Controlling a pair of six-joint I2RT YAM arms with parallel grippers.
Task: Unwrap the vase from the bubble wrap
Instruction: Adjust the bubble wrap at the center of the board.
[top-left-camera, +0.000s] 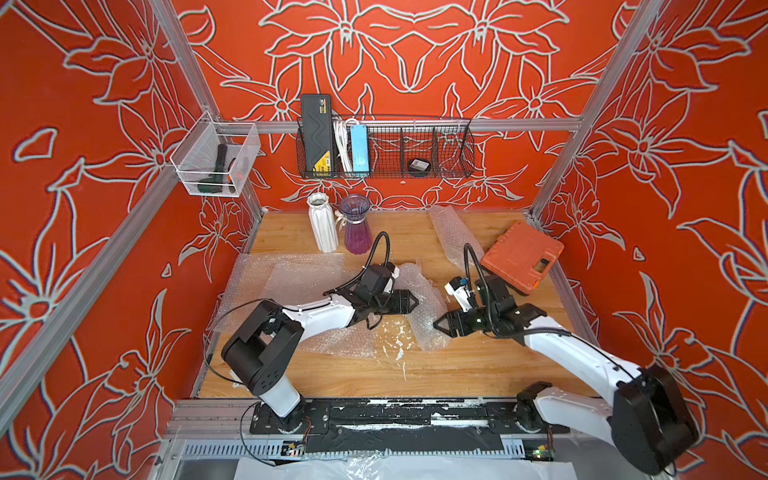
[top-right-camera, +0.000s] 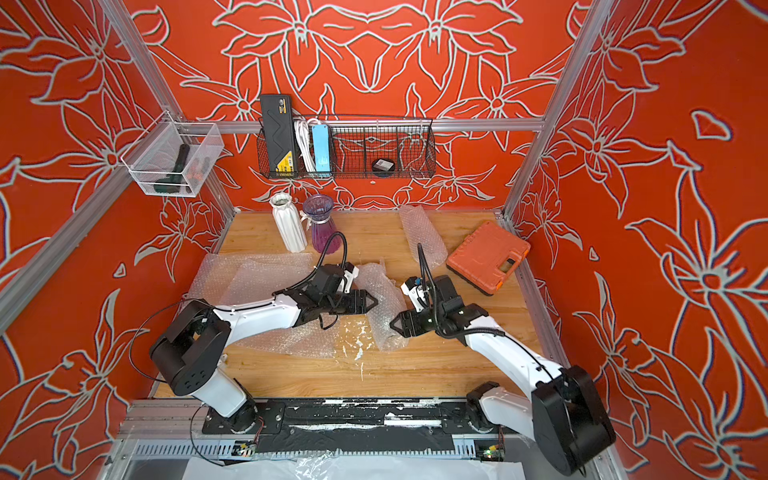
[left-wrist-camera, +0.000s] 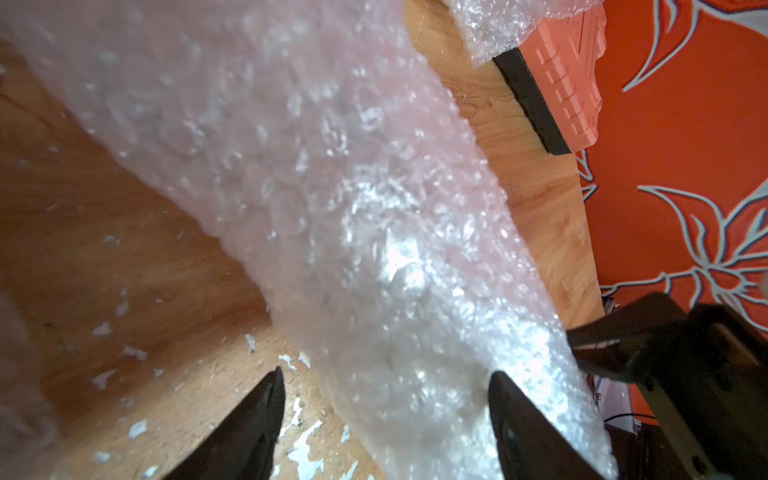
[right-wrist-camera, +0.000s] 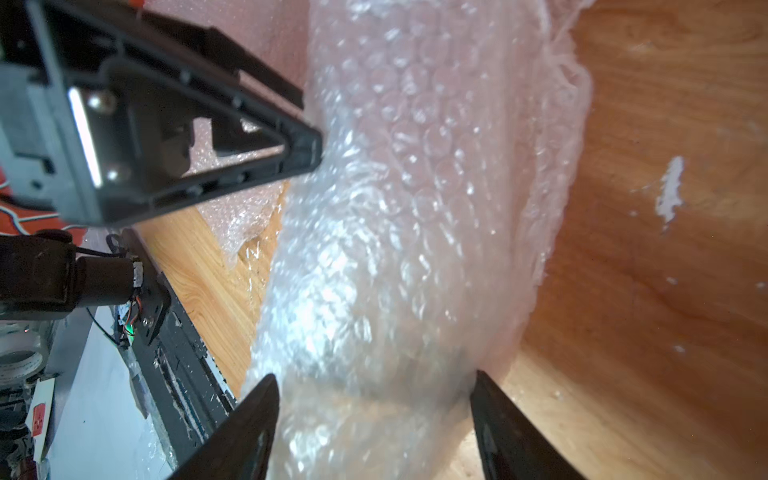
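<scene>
The bubble wrap bundle (top-left-camera: 428, 291) (top-right-camera: 384, 297) is lying at about the centre of the desk (top-left-camera: 457, 374), its length running roughly from 12 to 6 o'clock; nothing of what it is covering is showing through the cloudy plastic. The left claw (top-left-camera: 413, 301) is reaching in from 9 o'clock with its tip against the bundle's side. In the left wrist view this claw (left-wrist-camera: 386, 372) is standing released, jaws spread, one finger (left-wrist-camera: 519, 428) over the wrap and the other keeping a gap of bare wood from it. The right claw (top-left-camera: 438, 324) is coming in from 4 o'clock at the bundle's near end. In the right wrist view its (right-wrist-camera: 374, 374) jaws are straddling the bundle with the plastic filling the space between them, and I cannot tell whether they are pinching it or only flanking it. Flat sheets (top-left-camera: 291, 278) of the same wrap are spreading at 9 o'clock, partly under the left arm. White flecks (top-left-camera: 397, 336) are dotting the wood at 7 o'clock of the bundle. A crumpled sheet (top-left-camera: 451, 232) is lying at 1 o'clock, reaching to the orange case (top-left-camera: 523, 257) at 2 o'clock. A white ribbed vase (top-left-camera: 322, 226) and a purple glass vase (top-left-camera: 356, 232) are standing upright side by side at 11 o'clock.
</scene>
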